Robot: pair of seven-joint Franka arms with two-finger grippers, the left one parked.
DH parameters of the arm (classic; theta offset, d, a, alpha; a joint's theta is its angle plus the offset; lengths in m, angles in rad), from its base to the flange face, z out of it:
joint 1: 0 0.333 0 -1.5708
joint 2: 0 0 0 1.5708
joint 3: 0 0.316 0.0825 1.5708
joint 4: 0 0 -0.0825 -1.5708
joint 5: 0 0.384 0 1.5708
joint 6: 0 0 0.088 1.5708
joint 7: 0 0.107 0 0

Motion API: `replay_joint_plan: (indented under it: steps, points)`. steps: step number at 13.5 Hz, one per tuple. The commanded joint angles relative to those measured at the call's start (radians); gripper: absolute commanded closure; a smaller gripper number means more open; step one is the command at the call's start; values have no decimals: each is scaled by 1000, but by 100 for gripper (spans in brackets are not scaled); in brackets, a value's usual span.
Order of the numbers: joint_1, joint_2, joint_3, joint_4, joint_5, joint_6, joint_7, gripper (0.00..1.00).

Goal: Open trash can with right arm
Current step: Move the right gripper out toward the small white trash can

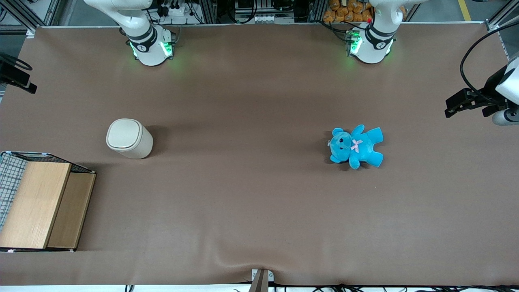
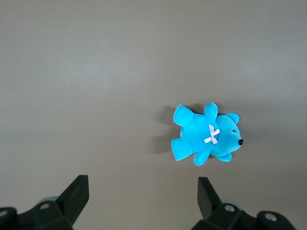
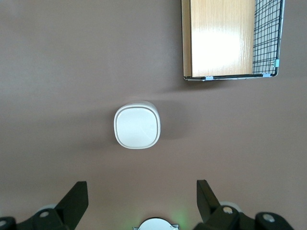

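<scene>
On the brown table cover (image 1: 259,211), toward the working arm's end, the trash can (image 1: 129,138) stands upright with its flat cream lid (image 3: 137,126) shut and level with the rim. Just beside it, nearer the front camera and closer to the table's edge, sits the wooden box with wire mesh (image 1: 40,202), apart from the bin with a strip of bare cover between them. The right arm's gripper (image 3: 139,201) hangs high above the bin, well clear of it; its two black fingers (image 3: 74,201) are spread wide and grasp nothing, and the lid shows between them in the wrist view. In the front view the gripper seems to be the dark shape at the frame's edge (image 1: 16,77), though little of it shows there. Far off toward the parked arm's end lies a blue teddy bear (image 1: 357,147) on its back, with a pink bow on its chest.
</scene>
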Motion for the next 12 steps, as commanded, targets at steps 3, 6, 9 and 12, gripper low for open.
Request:
replay_joint_plan:
  steps: [3,6,9,12]
  points:
    - [-9,-15,3,4,-13,0,-8,0]
    - [-9,-11,4,4,-12,-5,-11,0]
    - [-8,7,4,-36,-13,-36,-35,0]
    - [-6,24,4,-137,-13,-25,-35,0]
